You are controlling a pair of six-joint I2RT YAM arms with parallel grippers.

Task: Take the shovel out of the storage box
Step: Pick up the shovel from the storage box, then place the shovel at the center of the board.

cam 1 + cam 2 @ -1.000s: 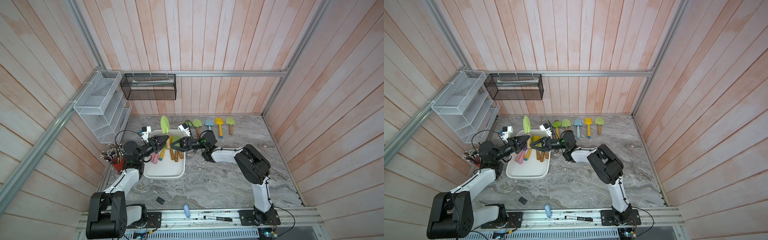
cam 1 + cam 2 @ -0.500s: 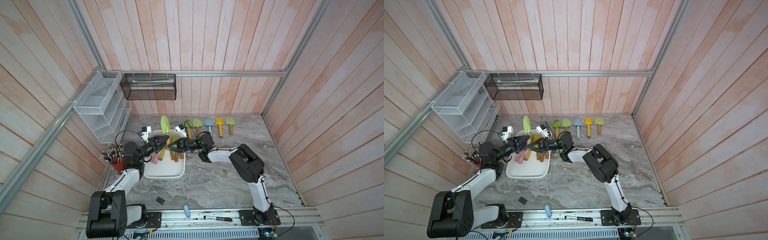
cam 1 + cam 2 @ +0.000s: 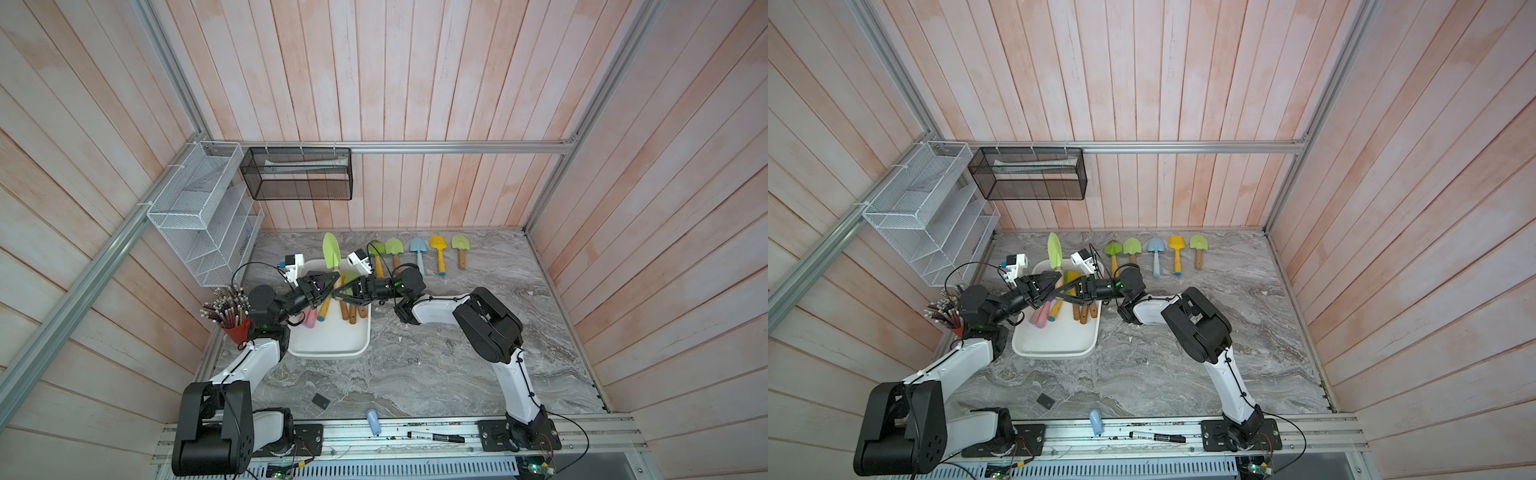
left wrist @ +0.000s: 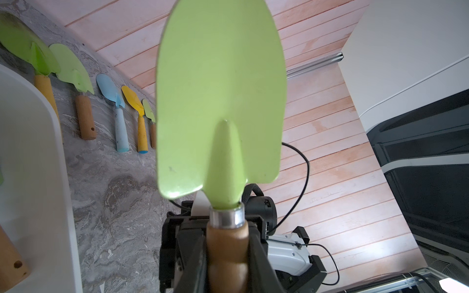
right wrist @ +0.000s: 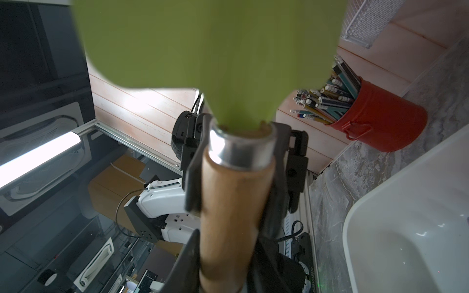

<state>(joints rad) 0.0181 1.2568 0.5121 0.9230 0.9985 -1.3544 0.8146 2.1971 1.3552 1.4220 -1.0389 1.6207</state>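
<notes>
Red pencil cup point(image 3: 237, 328) sits at 9 o'clock of the table point(image 3: 436, 365), not involved. The left gripper point(image 3: 331, 287) has its jaws clamped on the shovel point(image 3: 331, 253), just under the ferrule point(image 4: 226, 215), blade up. The shovel hangs over the 12 o'clock end of the storage box point(image 3: 332, 347), off its floor, so extraction looks mostly done but it isn't clear of the footprint. The right gripper point(image 3: 340, 291), at 3 o'clock of it, has narrow jaws hugging the same handle point(image 5: 233, 203); reads as a handover. Left, I'd guess: one side lets go, then set-down near the shovel row point(image 3: 417, 246) at 12 o'clock. Other shovels point(image 3: 348, 309) remain boxed. Blade is smooth painted green metal, pointed-round; ferrule shiny; handle round varnished wood; box glossy white plastic, rounded corners; table grey marble-look.
</notes>
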